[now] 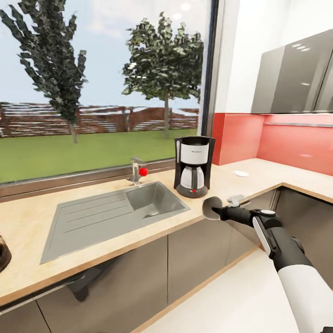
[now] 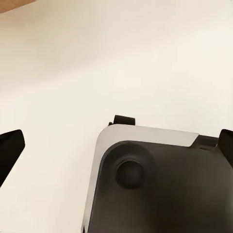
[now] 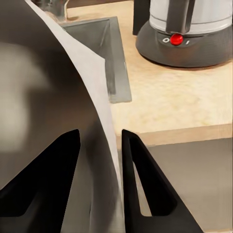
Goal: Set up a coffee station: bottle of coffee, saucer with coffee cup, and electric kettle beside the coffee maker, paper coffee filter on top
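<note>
Near the front edge of our light wood-grain surface, our right jaws pinch a thin grey-white paper coffee filter, just before the tall black-and-white coffee maker; our left jaws gape wide.

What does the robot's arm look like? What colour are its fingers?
The right arm is a smooth white tube turning black near the wrist, with a grey-white ring there. The right gripper has two flat, black, pointed fingers. The left gripper's fingers are black too.
</note>
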### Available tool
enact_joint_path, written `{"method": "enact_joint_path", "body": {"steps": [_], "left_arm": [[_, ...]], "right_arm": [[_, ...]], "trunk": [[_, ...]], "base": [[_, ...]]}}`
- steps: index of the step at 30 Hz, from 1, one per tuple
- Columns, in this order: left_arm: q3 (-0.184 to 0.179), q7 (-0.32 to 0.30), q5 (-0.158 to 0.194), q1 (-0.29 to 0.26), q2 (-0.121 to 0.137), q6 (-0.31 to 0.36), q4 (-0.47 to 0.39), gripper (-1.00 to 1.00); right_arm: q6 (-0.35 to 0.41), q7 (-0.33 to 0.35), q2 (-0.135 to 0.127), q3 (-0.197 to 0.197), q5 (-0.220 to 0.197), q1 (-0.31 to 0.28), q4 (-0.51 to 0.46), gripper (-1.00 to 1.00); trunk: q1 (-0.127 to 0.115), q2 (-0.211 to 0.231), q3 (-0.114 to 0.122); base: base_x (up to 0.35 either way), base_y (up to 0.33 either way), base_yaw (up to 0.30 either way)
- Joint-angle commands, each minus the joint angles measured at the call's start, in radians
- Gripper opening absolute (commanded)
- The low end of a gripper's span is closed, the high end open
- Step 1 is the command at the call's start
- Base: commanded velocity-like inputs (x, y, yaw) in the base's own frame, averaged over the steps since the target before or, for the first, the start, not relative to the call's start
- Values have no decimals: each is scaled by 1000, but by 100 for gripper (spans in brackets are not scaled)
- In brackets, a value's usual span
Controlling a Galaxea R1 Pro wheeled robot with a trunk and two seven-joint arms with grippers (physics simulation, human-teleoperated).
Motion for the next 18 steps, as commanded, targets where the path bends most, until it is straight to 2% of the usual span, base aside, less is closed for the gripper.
{"method": "enact_joint_path", "body": {"steps": [1,5,18], "left_arm": [[0,-1,9,0,0,-1,-1,100],[-1,-1,9,0,-1,-2,-1,100],[-1,0,9,1,-2,-3,-1,100]], "right_arm": [[8,4,0,-2,-2,0,-1,-100],[8,4,0,-2,-2,0,-1,-100],[8,4,0,-2,-2,0,-1,-100]], "trunk": [[0,-1,-1],[0,-1,-1],[-50,90,40]], "base": [[3,-4,106],[2,-2,46],[0,0,4]]}}
